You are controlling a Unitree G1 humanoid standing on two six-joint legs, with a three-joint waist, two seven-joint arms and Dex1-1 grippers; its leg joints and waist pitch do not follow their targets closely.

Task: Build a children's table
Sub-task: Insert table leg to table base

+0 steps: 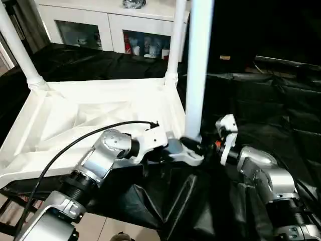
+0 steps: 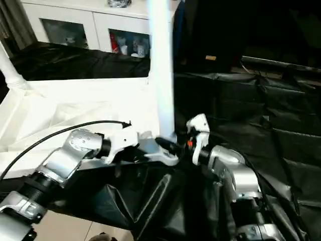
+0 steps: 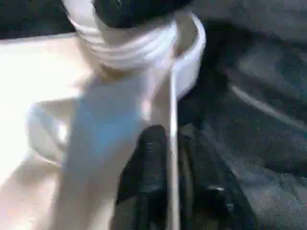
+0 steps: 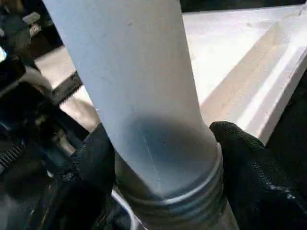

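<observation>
The white tabletop (image 1: 90, 120) lay upside down on the black-draped table (image 1: 261, 105), ribbed underside up. Two legs already stood upright in its far corner sockets: one at the far left corner (image 1: 17, 47), one at the far right corner (image 1: 175, 40). A third leg (image 1: 198, 65) stood upright at the tabletop's near right corner, right between the two grippers.

Right gripper (image 4: 165, 158): black fingers (image 4: 249, 167) stood apart on either side of that leg, just above its threaded end, pressing against it on both sides, so gripping the leg. In the right wrist view the tabletop's rim sat just beyond the fingers.

Left gripper (image 1: 193, 145): came in from the other side, tip at the base of the same leg by the corner socket (image 3: 144, 43). Its fingers were nearly closed; could not tell whether they were starting to open, the view there was blurred.

A white cabinet (image 1: 100, 25) stood behind the table.
</observation>
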